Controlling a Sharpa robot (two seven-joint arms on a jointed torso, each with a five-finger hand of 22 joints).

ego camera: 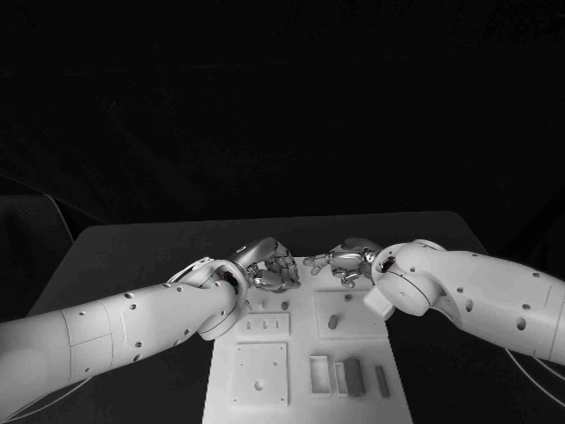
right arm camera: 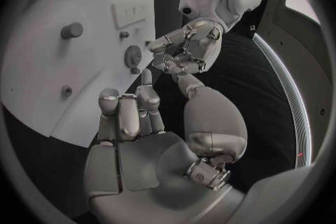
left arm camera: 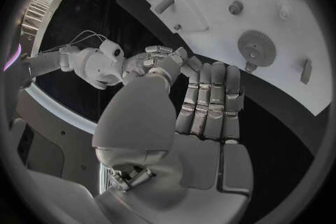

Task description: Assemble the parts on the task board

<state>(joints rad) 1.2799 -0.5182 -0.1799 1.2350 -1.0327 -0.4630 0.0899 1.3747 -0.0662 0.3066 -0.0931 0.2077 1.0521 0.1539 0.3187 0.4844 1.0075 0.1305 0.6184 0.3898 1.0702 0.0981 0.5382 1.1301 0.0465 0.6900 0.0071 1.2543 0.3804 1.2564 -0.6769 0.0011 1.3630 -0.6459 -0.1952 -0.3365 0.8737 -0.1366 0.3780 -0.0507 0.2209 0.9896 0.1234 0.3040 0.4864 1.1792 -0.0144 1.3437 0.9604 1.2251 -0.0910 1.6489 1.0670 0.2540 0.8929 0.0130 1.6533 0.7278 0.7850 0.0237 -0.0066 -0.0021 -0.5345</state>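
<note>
The white task board [ego camera: 296, 402] lies lengthwise in the middle of the table. Both hands hover over its far end, close together and fingertips almost meeting. My left hand [ego camera: 267, 265] [left arm camera: 206, 103] has its fingers stretched side by side and the thumb raised, with nothing in it. My right hand [ego camera: 343, 262] [right arm camera: 129, 117] has its fingers half curled and one pointing out, and I see no part in it. A grey gear [left arm camera: 257, 49] [right arm camera: 133, 56] sits on the board just beyond the fingertips. Grey bar parts [ego camera: 349, 375] lie near the board's front end.
A short peg [ego camera: 335, 321] [right arm camera: 72, 29] stands on the board on the near side of the right hand. A square plate [ego camera: 259, 371] and a small slotted plate [ego camera: 267, 325] occupy the board's left half. Black table [ego camera: 130, 256] surrounds the board.
</note>
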